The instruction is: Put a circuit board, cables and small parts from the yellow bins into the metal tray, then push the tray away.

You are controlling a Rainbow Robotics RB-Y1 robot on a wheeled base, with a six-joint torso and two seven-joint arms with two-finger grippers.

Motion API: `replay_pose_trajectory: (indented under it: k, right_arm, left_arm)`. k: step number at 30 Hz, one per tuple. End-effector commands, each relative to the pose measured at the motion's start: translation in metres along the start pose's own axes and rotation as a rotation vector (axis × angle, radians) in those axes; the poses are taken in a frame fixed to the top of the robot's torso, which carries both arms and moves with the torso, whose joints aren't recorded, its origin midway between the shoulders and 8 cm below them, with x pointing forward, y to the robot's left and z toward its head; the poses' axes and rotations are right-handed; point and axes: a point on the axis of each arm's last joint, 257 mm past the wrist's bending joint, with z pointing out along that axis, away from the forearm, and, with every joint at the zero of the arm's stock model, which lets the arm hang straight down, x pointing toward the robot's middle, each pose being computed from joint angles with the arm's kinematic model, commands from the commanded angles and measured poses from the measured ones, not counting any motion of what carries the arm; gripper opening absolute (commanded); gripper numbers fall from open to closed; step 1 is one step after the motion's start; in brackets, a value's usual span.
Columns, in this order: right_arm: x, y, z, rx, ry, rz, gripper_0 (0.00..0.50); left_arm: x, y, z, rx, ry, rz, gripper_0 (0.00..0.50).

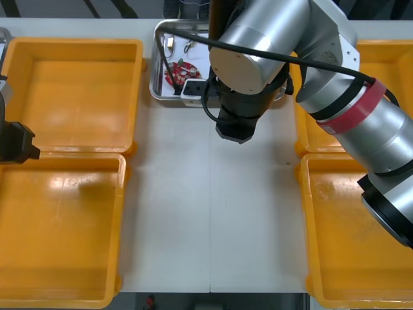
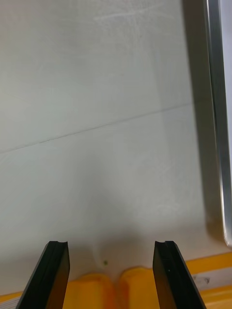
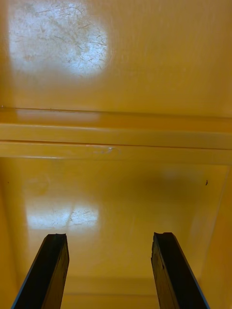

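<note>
Yellow first, in the front view: 4 yellow bins, 2 at each side of the table, and all 4 look bare inside. 1 metal tray sits between the far pair, near the table's far edge. It holds 1 round red circuit board and at least 2 small metal parts. Cables lie tangled by the board; I cannot count them. The right arm reaches across over the tray's near end, hiding part of it. The left arm waits over the left bins.

In the right wrist view, the right gripper has its 2 fingers spread with nothing between them, above bare table. The tray's shiny rim lies off to one side, outside the fingers.

In the left wrist view, the left gripper hangs with fingers apart and empty over yellow bin floor.

Loading looks finished, and the push seems to be done. To do it well, the right gripper had to come low against the middle of the tray's near wall and press slowly and straight, or the tray could have swivelled.
</note>
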Motion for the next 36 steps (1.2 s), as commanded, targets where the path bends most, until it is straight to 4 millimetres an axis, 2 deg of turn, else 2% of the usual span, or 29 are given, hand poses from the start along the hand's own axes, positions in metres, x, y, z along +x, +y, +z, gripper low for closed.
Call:
replay_pose_trajectory:
  k: [1, 8, 14, 27, 36]
  right_arm:
    - [-0.010, -0.004, -0.029, 0.036, -0.117, 0.148, 0.500]
    - [-0.008, -0.011, -0.051, 0.077, -0.229, 0.348, 0.500]
    - [0.011, -0.019, -0.062, 0.086, -0.302, 0.556, 0.500]
    - [0.089, -0.018, -0.065, 0.113, -0.330, 0.925, 0.500]
    - [0.167, -0.024, -0.062, 0.109, -0.273, 1.112, 0.500]
  left_arm:
    - [-0.006, 0.001, -0.009, 0.002, -0.040, 0.056, 0.500]
    - [-0.006, 0.001, -0.009, 0.002, -0.040, 0.056, 0.500]
    - [-0.006, 0.001, -0.009, 0.002, -0.040, 0.056, 0.500]
    - [-0.006, 0.001, -0.009, 0.002, -0.040, 0.056, 0.500]
    - [-0.006, 0.001, -0.009, 0.002, -0.040, 0.056, 0.500]
